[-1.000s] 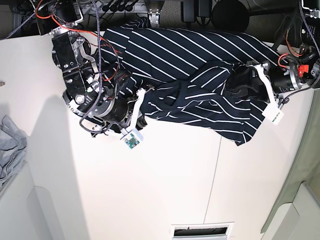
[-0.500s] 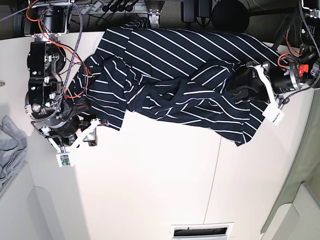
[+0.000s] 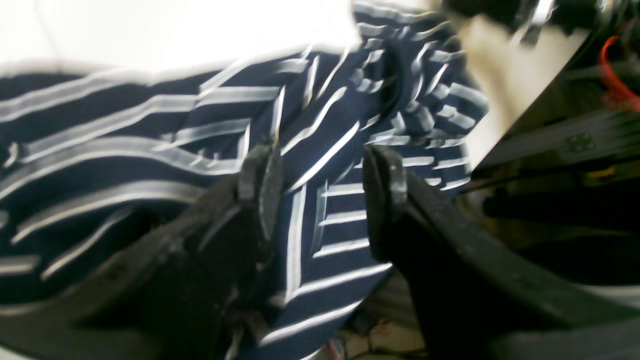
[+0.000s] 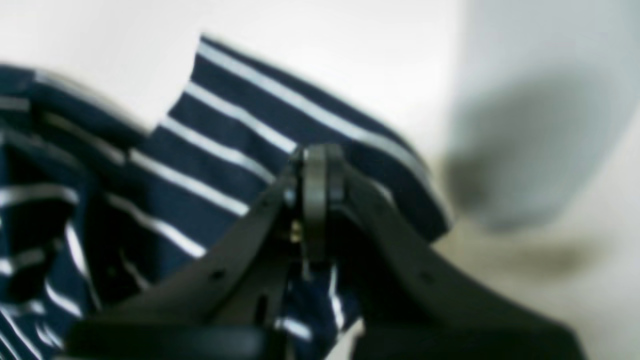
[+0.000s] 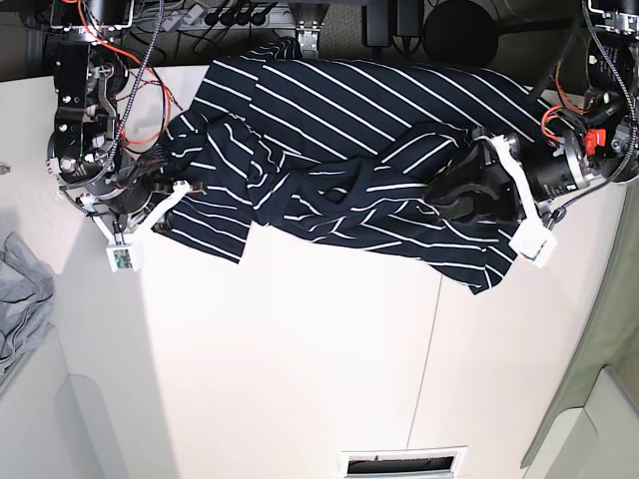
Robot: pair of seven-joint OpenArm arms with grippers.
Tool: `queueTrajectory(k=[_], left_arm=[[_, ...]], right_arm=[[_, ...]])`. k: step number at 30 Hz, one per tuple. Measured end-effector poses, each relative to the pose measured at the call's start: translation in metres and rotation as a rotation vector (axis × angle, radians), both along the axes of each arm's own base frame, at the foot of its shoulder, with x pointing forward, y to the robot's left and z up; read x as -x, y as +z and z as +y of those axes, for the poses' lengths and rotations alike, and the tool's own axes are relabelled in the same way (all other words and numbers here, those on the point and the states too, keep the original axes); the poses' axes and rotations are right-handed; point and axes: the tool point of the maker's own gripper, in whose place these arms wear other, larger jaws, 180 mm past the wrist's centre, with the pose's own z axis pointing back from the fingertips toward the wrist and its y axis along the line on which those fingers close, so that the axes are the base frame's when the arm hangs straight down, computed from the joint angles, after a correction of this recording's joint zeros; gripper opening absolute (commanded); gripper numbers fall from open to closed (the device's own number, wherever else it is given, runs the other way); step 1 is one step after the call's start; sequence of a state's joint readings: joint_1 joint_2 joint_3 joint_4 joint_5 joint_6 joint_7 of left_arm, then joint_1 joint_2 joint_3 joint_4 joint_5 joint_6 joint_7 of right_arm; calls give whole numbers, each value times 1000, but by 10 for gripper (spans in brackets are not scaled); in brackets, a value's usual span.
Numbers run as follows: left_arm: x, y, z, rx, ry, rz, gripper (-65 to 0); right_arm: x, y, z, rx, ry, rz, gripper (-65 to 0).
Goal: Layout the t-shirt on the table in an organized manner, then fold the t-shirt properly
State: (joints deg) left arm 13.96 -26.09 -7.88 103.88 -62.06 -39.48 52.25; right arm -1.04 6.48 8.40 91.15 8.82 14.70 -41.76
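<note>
The navy t-shirt (image 5: 339, 130) with thin white stripes lies crumpled across the far part of the cream table (image 5: 300, 349). Its middle is bunched in folds. My right gripper (image 5: 168, 208), at the base view's left, is shut above the shirt's left edge; the right wrist view shows the fingertips (image 4: 320, 170) pressed together above striped cloth (image 4: 240, 130). My left gripper (image 5: 451, 195), at the base view's right, sits over the shirt's right folds. In the left wrist view it (image 3: 320, 185) is open, with cloth (image 3: 125, 150) lying between and under the fingers.
A plain grey garment (image 5: 20, 289) lies at the table's left edge. Cables and electronics (image 5: 240, 15) run along the far edge. A thin dark seam (image 5: 424, 349) crosses the table, and a white slot (image 5: 404, 461) is at the near edge.
My right gripper has drawn the shirt's left edge far to the left, spreading the cloth, then moved toward the table's far edge. My left gripper has moved a little inward over the shirt's right folds.
</note>
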Motion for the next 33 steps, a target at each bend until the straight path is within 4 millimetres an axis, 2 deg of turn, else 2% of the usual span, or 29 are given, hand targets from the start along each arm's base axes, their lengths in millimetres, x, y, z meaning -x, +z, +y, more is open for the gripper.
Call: queueTrajectory(k=[3, 5, 7, 9, 12, 14, 17, 24, 26, 30, 33], left_arm=[[2, 17, -25, 37, -34, -47, -363], [6, 19, -42, 66, -64, -51, -376], [15, 9, -59, 47, -114, -32, -397], [26, -7, -78, -7, -174, -15, -428], [37, -23, -107, -32, -239, -33, -442], [39, -34, -115, -68, -256, -58, -442], [25, -61, -106, -155, -221, -20, -442], [-12, -83, -87, -176, -159, 16, -442], [-18, -89, -82, -187, -148, 32, -442], [-24, -90, -79, -191, -142, 33, -442], [-25, -89, -80, -191, -141, 31, -442]], right_arm=[[17, -11, 6, -27, 13, 36, -650], [24, -15, 10, -39, 16, 53, -650], [25, -15, 18, -62, 19, 55, -650], [23, -12, 34, -105, 40, 43, -650], [16, 9, 70, -212, 94, -23, -650], [10, 28, 94, -286, 110, -79, -650], [3, 46, 118, -353, 132, -128, -650], [-23, 71, 140, -392, 180, -204, -650], [-20, 63, 151, -398, 209, -176, -650], [0, 24, 175, -339, 297, -52, -650], [13, -4, 174, -281, 319, 32, -650]])
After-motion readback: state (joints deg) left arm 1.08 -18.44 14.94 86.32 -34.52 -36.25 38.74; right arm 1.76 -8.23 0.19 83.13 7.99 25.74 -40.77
